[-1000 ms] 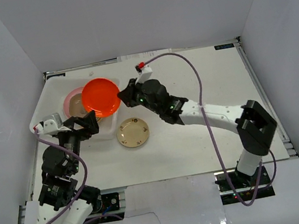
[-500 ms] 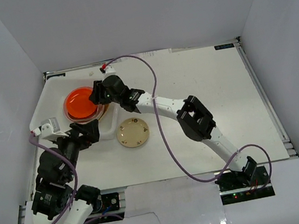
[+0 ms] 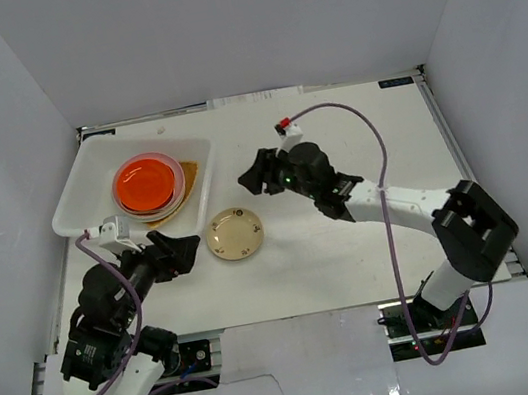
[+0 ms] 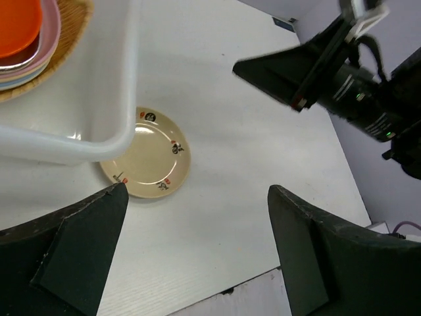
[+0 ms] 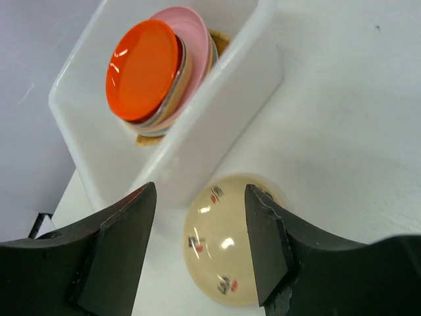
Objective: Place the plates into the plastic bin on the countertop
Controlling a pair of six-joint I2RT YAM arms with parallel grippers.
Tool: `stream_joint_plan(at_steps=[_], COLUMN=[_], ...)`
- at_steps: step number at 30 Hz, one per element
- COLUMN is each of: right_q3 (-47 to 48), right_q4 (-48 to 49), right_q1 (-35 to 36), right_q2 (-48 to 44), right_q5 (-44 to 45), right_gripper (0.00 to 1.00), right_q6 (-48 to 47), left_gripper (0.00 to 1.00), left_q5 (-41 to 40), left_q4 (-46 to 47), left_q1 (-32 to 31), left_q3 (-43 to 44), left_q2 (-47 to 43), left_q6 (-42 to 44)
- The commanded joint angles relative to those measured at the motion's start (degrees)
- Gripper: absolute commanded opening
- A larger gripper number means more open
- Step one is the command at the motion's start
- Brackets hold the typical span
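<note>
Open approach over the cream plate (image 3: pixel 235 234)
Bare countertop (image 3: pixel 356 263) to right and near side; blocked on left by plastic bin (image 3: pixel 208 182) wall just beside.

Top cam: high over near edge, looks down on whole countertop (image 3: pixel 356 141); left wrist: low, close, faces far-right; right wrist: close, angled down toward left; all three share plastic bin (image 3: pixel 90 186) corner, cream plate (image 3: pixel 235 234).

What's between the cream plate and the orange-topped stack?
Only the right wall of the plastic bin: the cream plate lies outside it, the stack inside. Clearest in the right wrist view.
</note>
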Motion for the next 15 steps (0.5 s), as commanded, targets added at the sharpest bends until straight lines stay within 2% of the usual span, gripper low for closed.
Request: stream_joint_plan(at_steps=[1,4,9,15], right_q3=[-13.7,-20.1,-23.3,-20.0], right_q4=[5.4,7.2,13.8,19.1], right_q1=[-0.2,-0.7,-0.8,-0.9], right_q2=[-4.0,-4.3,0.5,10.6], right_q5=[-3.6,-6.9,-12.2,-14.1], right_gripper=[0.63,0.66,0.67,0.57], right_q6=[-2.0,-1.4,3.4,9.7], left_gripper=[0.98,0.98,0.98,0.98], left_q5=[6.0,7.9,8.0,3.1], left_q4=[5.1,7.4,11.9,14.8], left_q1=[0.3,0.2,0.3,0.2], left_q3=[1.4,1.0,-0.1,-3.3], left_q2=[-0.6,0.0,0.6,0.5], left_q6=[5.4,8.4,12.2,14.8])
